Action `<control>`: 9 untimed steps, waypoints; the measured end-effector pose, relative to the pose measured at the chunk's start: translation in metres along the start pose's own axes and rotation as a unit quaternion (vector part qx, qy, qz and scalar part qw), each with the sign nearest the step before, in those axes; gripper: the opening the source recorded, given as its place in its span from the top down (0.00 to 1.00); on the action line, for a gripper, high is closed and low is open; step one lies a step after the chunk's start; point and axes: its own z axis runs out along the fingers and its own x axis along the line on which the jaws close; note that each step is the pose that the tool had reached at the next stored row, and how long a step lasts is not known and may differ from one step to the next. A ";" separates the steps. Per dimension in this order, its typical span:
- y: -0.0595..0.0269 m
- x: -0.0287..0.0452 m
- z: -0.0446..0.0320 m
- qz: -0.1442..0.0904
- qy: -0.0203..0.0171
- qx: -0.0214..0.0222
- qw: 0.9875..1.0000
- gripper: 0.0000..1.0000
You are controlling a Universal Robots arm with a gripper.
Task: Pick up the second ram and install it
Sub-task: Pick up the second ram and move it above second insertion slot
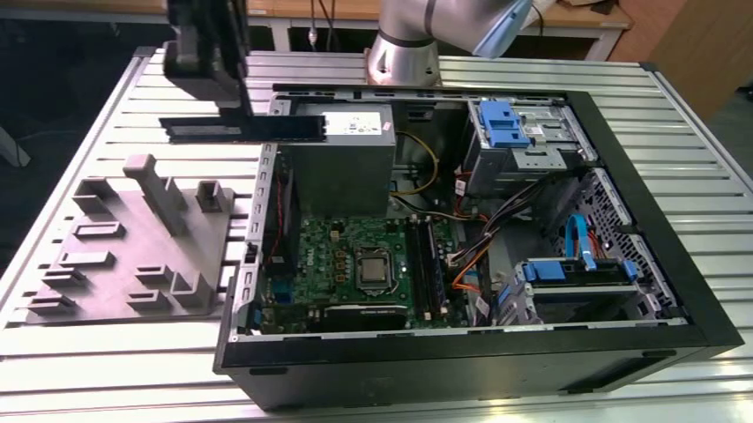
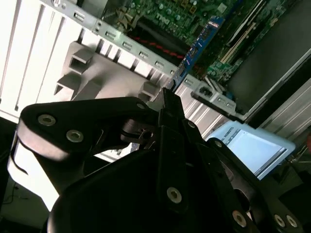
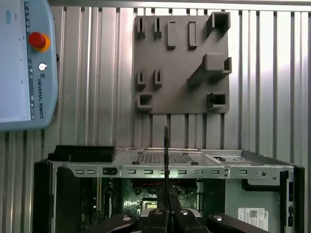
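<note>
- My gripper (image 1: pixel 235 115) is clamped narrow on the second ram (image 1: pixel 282 129). It pinches the flat faces near mid-length, so both ends stick out level and balanced.
- The stick hangs in the air, long edge horizontal, over the rear corner of the PC case (image 1: pixel 471 370), just beside the grey PSU box (image 1: pixel 341 150). It touches nothing but my fingers.
- In the first wrist view the stick shows edge-on as 1 thin dark line running straight out from my grip. I judge it's held that way so 1 long edge can meet a slot squarely.
- The grey fixture tray (image 1: pixel 130 238) lies on the table (image 1: pixel 70 352), at the exterior view's left of the case. Its holders sit below the stick and well apart from it.
- The motherboard (image 1: pixel 353 264) lies flat on the case floor. The RAM slots (image 1: pixel 426 264) are dark rails just beside the CPU socket, well apart from the stick.
- Room: the case side is open, so there's free air above the board.
- Tight edges, imo: the PSU wall, the case rim and the cable bundle (image 1: pixel 471 247) just beside the slots.
- A thin card like this tips easily in a narrow pinch, I reckon.
</note>
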 end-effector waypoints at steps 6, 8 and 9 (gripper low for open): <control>-0.0239 0.0001 0.0002 0.000 0.000 0.000 1.000 0.89; -0.0322 0.0002 0.0004 0.000 0.000 0.000 1.000 0.89; -0.0362 0.0002 0.0005 0.000 0.000 0.000 1.000 0.89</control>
